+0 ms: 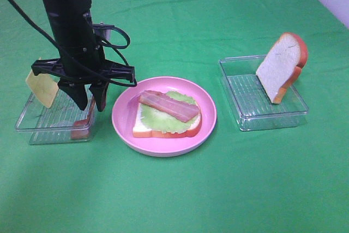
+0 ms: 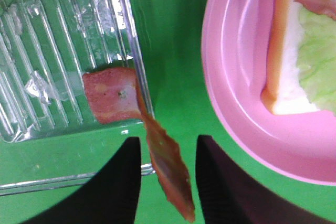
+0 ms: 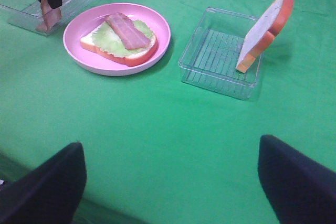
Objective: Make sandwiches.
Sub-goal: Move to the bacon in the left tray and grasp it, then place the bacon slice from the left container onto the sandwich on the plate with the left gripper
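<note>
Black left arm [image 1: 68,20] reaches down from above, its black two-finger left gripper [image 1: 90,103] pointing straight down, jaws parted. Black right gripper [image 3: 173,187] angled forward-down, fingers [image 3: 299,182] spread wide.

open sandwich [image 1: 158,119] flat, centre | bread slice [image 1: 279,68] upright, right | bacon strip [image 2: 167,169] hanging, left | cheese [image 1: 42,87] tilted

Bare cloth [image 1: 180,195] between plate [image 1: 121,119] and right tray [image 1: 245,94]; left tray wall [image 1: 57,135] beside hand [image 1: 91,106].
</note>
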Controlling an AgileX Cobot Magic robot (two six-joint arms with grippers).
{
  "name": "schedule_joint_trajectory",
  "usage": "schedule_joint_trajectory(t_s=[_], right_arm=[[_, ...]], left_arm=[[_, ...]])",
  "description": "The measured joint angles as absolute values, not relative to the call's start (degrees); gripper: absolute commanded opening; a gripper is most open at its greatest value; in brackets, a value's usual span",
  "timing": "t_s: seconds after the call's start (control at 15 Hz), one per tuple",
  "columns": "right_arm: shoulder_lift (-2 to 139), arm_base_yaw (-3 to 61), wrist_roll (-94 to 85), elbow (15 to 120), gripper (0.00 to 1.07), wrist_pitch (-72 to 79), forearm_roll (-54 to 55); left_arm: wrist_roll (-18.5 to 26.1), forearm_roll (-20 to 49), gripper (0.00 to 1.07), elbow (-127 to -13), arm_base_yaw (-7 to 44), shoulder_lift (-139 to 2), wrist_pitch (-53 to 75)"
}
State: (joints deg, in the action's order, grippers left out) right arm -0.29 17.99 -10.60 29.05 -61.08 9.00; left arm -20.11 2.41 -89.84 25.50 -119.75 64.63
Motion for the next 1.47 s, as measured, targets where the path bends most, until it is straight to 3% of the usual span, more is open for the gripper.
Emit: schedule_joint_trajectory(t_s=[0.27, 0.4, 0.87, 1.13, 1.27, 1.47], right_arm=[[-0.3, 18.0, -10.6, 29.0, 0.85, -61.1, 9.0], [-0.3, 18.0, -10.6, 29.0, 0.85, -61.1, 9.0], [-0.3, 18.0, -10.6, 29.0, 0.85, -61.1, 9.0], [-0.3, 18.0, -10.6, 29.0, 0.85, -61.1, 9.0], [-0.3, 18.0, -10.6, 29.0, 0.85, -61.1, 9.0], [-0.3, 18.0, -10.6, 29.0, 0.85, -61.1, 9.0]], left_arm=[[-20.1, 1.8, 0.06, -89.8, 25.5, -119.7, 64.3], [-20.1, 1.3, 0.00, -89.8, 25.5, -119.7, 64.3], [-15.8, 0.9, 0.00, -90.4, 25.5, -119.7, 65.5], [-12.4, 2.1, 0.00, -99.0, 25.5, -118.4, 69.2], [-9.3, 7.0, 0.00, -103.1, 25.5, -116.6, 69.3], [-0.7, 21.1, 0.00, -105.3, 25.5, -116.3, 69.0]])
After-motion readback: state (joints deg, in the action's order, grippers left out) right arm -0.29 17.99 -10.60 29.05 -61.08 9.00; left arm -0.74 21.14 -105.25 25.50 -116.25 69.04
